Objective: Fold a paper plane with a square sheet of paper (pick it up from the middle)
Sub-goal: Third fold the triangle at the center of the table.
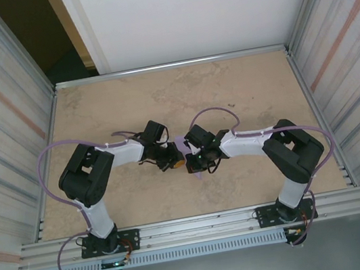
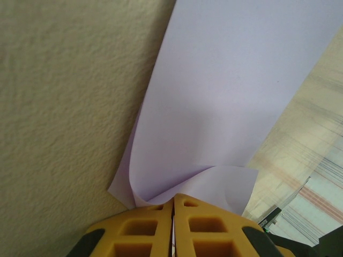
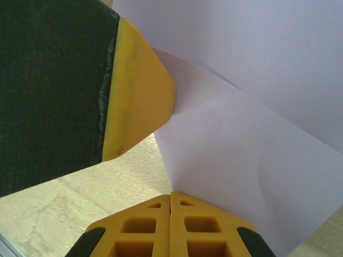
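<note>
The square sheet of paper [image 1: 183, 148] is lavender and is held off the table between both grippers at mid-table. In the left wrist view the sheet [image 2: 225, 96] curls up and away, one corner folding over near the tips. My left gripper [image 2: 173, 202] is shut on its edge, a sliver of paper showing between the yellow fingers [image 2: 144, 227]. In the right wrist view my right gripper [image 3: 170, 195] is shut on another edge of the sheet [image 3: 241, 150]. The left gripper's yellow finger [image 3: 136, 101] presses the paper just above. From above, the left gripper [image 1: 175, 162] and right gripper [image 1: 192, 164] nearly touch.
The tan table [image 1: 228, 93] is bounded by striped cloth walls [image 1: 344, 47] left and right and a rail along the near edge [image 1: 194, 225]. Purple cables [image 1: 214, 112] loop above both arms.
</note>
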You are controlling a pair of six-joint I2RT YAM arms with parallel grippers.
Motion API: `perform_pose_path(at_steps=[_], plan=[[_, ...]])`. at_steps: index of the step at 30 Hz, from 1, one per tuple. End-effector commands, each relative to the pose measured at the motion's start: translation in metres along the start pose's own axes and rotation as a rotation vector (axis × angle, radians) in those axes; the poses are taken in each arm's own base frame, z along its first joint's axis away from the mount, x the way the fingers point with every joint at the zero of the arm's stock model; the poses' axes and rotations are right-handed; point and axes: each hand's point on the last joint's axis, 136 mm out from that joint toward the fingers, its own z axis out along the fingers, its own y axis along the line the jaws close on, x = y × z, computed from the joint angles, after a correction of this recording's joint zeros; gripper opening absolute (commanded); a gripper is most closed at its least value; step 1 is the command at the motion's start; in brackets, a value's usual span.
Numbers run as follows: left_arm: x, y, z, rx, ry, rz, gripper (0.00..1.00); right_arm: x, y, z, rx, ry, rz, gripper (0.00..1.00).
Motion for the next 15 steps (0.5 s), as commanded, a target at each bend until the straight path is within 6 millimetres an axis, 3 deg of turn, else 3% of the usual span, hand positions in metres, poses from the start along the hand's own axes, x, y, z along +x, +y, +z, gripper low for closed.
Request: perform_pose_path(at_steps=[1,15], plan=[[0.0057,0.0402,0.0062,-0.150,0.009,-0.053,0.09,0.0012,-0.0085,0.0016,0.044,0.016,0.005,0.05],[0.0057,0.0439,0.0068,-0.163,0.010,-0.054,0.09,0.0061,-0.0157,0.0051,0.072,0.033,0.006,0.05]])
